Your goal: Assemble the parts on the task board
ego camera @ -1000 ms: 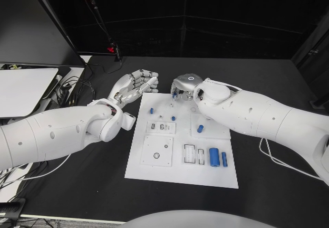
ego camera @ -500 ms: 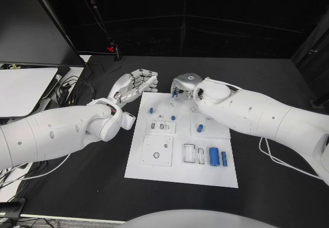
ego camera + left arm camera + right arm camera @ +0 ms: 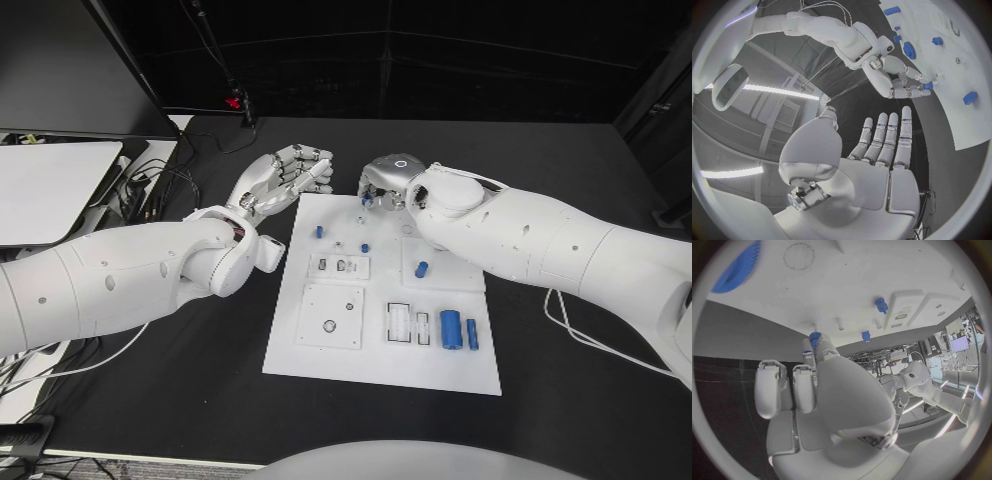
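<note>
Right hand [image 3: 384, 185] at board's 12 o'clock edge, small blue gear [image 3: 814, 338] pinched at fingertips | left hand [image 3: 286, 178] at 11 o'clock, fingers spread, nothing held | task board [image 3: 382, 370] mid-table [image 3: 577, 180] | risk: gear may be dropped or cocked if misaligned with its peg.

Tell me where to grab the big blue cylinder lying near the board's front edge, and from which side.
Grip the big blue cylinder across its round middle, coming straight down from above. It lies flat on the task board, with a thinner blue rod close beside it, so keep fingers narrow.
</note>
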Robot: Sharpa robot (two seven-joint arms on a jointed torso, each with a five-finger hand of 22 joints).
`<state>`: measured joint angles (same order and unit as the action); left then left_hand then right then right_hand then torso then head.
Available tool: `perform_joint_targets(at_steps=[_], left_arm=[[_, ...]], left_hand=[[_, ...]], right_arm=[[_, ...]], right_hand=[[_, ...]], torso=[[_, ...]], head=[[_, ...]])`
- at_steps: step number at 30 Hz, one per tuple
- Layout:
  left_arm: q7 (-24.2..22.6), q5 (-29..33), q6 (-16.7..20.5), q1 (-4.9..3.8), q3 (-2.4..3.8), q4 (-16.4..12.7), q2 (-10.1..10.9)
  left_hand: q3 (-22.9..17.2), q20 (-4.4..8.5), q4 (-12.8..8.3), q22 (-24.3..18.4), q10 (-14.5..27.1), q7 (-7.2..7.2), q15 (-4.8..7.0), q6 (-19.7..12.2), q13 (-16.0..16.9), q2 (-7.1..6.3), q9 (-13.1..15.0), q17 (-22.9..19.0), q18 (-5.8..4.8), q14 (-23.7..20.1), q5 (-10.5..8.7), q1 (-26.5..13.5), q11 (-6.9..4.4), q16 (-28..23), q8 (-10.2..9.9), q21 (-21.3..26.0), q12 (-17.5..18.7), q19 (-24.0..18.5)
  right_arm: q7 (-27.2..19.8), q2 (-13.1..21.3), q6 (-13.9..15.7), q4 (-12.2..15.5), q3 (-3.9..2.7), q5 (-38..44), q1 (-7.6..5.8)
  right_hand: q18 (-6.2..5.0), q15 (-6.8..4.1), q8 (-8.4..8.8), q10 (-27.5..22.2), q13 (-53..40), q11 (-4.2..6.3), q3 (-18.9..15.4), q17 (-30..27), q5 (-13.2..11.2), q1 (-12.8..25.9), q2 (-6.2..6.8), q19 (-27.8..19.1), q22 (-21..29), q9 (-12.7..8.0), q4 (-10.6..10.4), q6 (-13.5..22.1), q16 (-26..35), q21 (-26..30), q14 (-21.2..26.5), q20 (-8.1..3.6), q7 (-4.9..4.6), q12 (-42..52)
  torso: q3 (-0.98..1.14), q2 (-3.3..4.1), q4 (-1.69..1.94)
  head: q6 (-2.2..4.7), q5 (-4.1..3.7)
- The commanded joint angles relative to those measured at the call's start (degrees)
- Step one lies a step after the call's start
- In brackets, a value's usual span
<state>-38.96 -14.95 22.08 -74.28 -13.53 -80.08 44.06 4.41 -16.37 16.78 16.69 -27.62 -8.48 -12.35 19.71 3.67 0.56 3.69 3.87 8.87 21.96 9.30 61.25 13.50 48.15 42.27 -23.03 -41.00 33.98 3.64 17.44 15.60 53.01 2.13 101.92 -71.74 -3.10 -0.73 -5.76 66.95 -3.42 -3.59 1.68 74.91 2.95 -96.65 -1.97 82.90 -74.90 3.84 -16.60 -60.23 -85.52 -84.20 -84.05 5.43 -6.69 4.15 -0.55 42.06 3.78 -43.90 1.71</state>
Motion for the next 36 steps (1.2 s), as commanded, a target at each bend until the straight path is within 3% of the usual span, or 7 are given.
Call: perform_joint_targets(at_steps=[1, 31, 34, 36], left_arm=[[-5.8, -0.3, -0.4, -0.08, 0.04, 0.0, 0.0], [-5.7, -0.3, -0.5, -0.08, 0.04, 0.3, -0.1], [-5.6, -0.3, -0.5, -0.08, 0.04, 0.3, -0.1], [-5.6, -0.3, -0.5, -0.08, 0.04, 0.3, -0.1]], left_hand=[[0.1, -0.03, 0.0, 0.0, 0.2, -7.74, -0.20, 0.3, 0.0, 0.46, 0.0, 0.0, -0.74, -0.4, 0.28, 0.0, 0.08, 0.2, -0.2, 0.1, -0.1, -0.1], [0.2, -0.03, 0.0, -0.1, 0.2, -7.75, -0.21, 0.3, 0.0, 0.74, 0.0, 0.0, -0.75, -0.4, 0.30, 0.2, 0.09, 0.2, -0.3, 0.1, -0.1, -0.1], [0.2, -0.03, 0.0, -0.1, 0.2, -7.75, -0.21, 0.3, 0.0, 0.74, 0.0, 0.0, -0.75, -0.4, 0.30, 0.2, 0.09, 0.2, -0.3, 0.1, -0.1, -0.1], [0.2, -0.03, 0.0, -0.1, 0.2, -7.75, -0.21, 0.3, 0.0, 0.74, 0.0, 0.0, -0.75, -0.4, 0.30, 0.2, 0.09, 0.2, -0.3, 0.1, -0.1, -0.1]], right_arm=[[-0.2, -0.1, -0.7, 0.0, 0.04, 0.0, 0.00], [0.4, 0.0, -2.1, 0.0, 0.04, 0.0, 0.01], [0.6, 0.0, -1.9, 0.0, 0.04, 0.0, 0.01], [0.6, 0.0, -1.5, 0.1, 0.04, 0.0, 0.01]], right_hand=[[0.43, 0.26, 0.34, -0.2, 0.0, -0.22, 0.1, 1.5, -0.2, 0.6, 0.16, 0.0, -4.7, 0.0, 0.0, 0.4, -0.1, 0.1, -3.6, 0.30, -0.10, -0.4], [0.36, 0.55, 1.09, -1.5, 0.0, -0.58, 0.0, 1.3, -0.3, 1.5, 0.46, -0.3, -4.4, 0.0, 0.0, 1.1, 0.0, 0.4, -3.5, 0.47, -0.01, -0.7], [0.35, 1.02, 1.71, -2.6, 0.0, -1.23, -0.2, 1.2, -0.3, 1.8, 0.86, -0.3, -4.3, -0.2, 0.1, 2.1, 0.1, 0.5, -3.5, 0.74, 0.08, -0.9], [0.29, 1.78, 2.44, -4.6, 0.0, -2.09, -0.7, 0.7, -0.3, 2.4, 1.56, -0.7, -3.9, -0.3, 0.1, 4.2, 0.2, 0.7, -3.4, 1.30, 0.77, -0.9]], torso=[[-0.01, 0.02, 0.00], [0.00, 0.00, -0.03], [-0.03, 0.02, -0.01], [-0.01, 0.02, 0.03]], head=[[-0.05, 0.02], [-0.30, -0.07], [-0.32, -0.12], [-0.30, -0.15]])
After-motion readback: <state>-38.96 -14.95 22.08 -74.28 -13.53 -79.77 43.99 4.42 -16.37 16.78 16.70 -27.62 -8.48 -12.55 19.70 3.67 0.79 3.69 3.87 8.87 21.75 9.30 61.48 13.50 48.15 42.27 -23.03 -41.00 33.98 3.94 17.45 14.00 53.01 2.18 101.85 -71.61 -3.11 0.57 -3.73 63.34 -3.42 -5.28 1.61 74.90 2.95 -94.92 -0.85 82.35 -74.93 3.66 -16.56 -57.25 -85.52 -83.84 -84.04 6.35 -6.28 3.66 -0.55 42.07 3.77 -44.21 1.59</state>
